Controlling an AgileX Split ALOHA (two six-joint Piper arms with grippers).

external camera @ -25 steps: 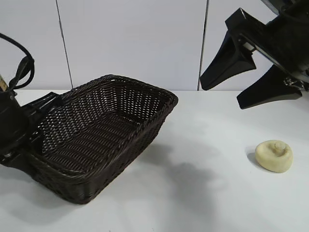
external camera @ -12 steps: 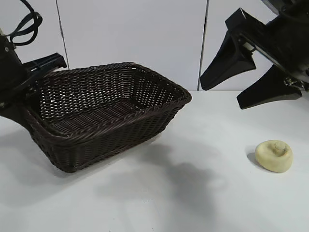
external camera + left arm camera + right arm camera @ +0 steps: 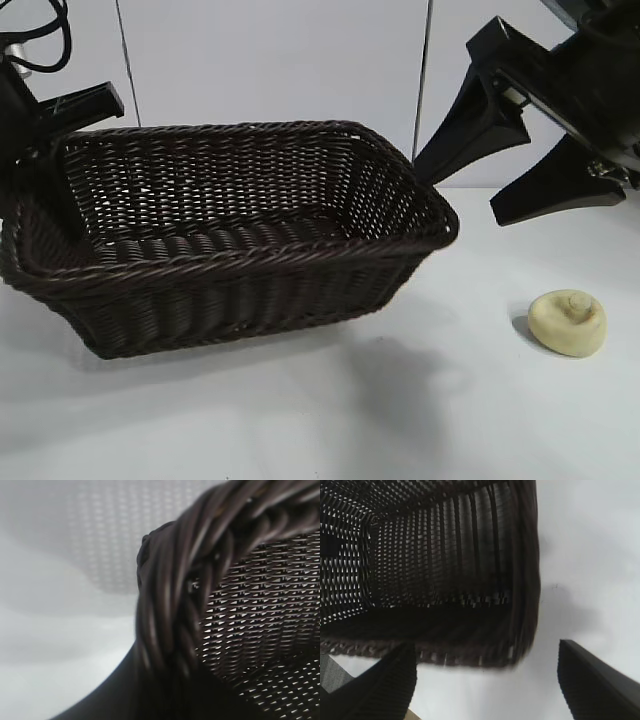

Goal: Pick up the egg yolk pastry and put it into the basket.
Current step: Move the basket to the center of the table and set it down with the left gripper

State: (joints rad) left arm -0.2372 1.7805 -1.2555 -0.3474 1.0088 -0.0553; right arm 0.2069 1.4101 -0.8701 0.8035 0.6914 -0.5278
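– What moved?
– The left gripper (image 3: 45,135), clamped on the basket (image 3: 240,250) rim, swung it toward the pastry (image 3: 567,322).
– And the right gripper (image 3: 515,165)?
– Spread wide, pastry below it on the table (image 3: 420,400), unpicked.

1. The exterior view is bright and even; the light comes from above.
2. The basket (image 3: 230,240) throws a soft grey shadow on the white table (image 3: 420,420); the egg yolk pastry (image 3: 568,322) has a small shadow at its left.
3. In the left wrist view, the braided rim (image 3: 170,605) is blurred.
4. The right wrist view shows the basket smeared at its lower edge.
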